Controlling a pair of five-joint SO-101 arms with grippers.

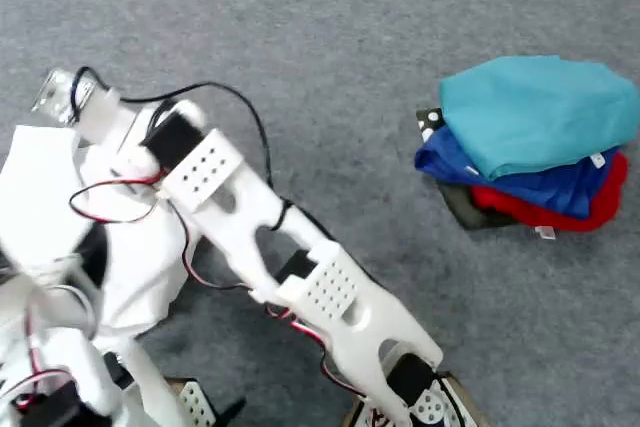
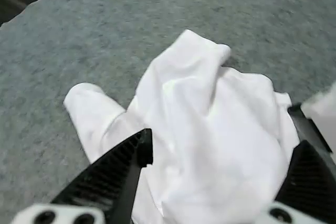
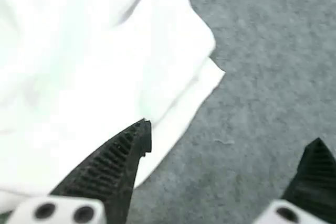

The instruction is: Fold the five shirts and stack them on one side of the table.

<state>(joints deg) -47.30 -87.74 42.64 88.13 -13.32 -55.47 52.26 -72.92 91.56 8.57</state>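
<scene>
High view: folded shirts in teal, blue, red and a dark colour form a stack (image 1: 530, 142) at the right side of the table (image 1: 340, 57). The white shirt (image 1: 140, 277) lies crumpled at the left, under both arms.

Left wrist view: the left gripper (image 2: 219, 127) is spread open above the shirt's bunched middle.

Right wrist view: the right gripper (image 3: 231, 139) is open over the shirt's edge and bare table.

Risk: pinching several layers together would likely drag the heap rather than flatten it.

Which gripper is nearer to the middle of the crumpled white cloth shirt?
Left. The left gripper hangs open over the middle of the white shirt; the right gripper, also open, straddles its edge, partly over the grey table.
</scene>
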